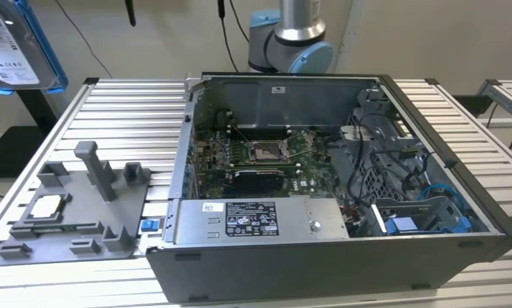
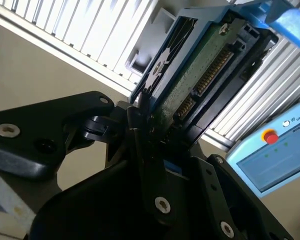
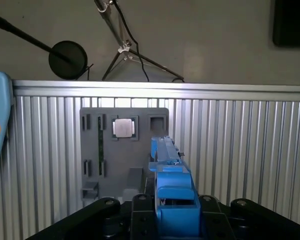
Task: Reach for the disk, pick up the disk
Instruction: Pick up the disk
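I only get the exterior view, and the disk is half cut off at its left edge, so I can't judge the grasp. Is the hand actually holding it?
Observer: Yes. In the second wrist view the hand is shut on the disk.
Operator: Which face shows there?
Observer: The green circuit board with its connector pins.
Operator: Anything nearby that I can't see?
Observer: A light-blue pendant with a red button, near the edge of the table, in both wrist views.
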Tool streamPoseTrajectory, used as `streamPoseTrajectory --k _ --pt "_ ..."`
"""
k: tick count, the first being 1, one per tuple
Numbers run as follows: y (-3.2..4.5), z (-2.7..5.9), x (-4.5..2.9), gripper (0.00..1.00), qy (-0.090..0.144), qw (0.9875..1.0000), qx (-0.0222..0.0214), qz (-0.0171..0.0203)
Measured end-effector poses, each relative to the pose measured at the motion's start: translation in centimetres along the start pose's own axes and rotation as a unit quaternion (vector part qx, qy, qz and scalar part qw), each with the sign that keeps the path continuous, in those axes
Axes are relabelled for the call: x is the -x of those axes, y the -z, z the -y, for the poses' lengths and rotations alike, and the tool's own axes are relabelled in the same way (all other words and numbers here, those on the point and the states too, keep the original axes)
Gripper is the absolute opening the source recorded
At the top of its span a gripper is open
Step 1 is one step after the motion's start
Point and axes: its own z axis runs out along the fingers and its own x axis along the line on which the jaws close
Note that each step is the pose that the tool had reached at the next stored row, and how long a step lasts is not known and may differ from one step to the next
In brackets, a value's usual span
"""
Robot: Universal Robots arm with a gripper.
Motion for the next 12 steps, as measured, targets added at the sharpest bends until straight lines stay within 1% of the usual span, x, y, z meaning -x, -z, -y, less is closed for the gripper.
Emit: streamPoseTrajectory --k 12 --pt "-0.19 5.32 -0.01 0.00 0.000 1.0000 0.0010 0.0000"
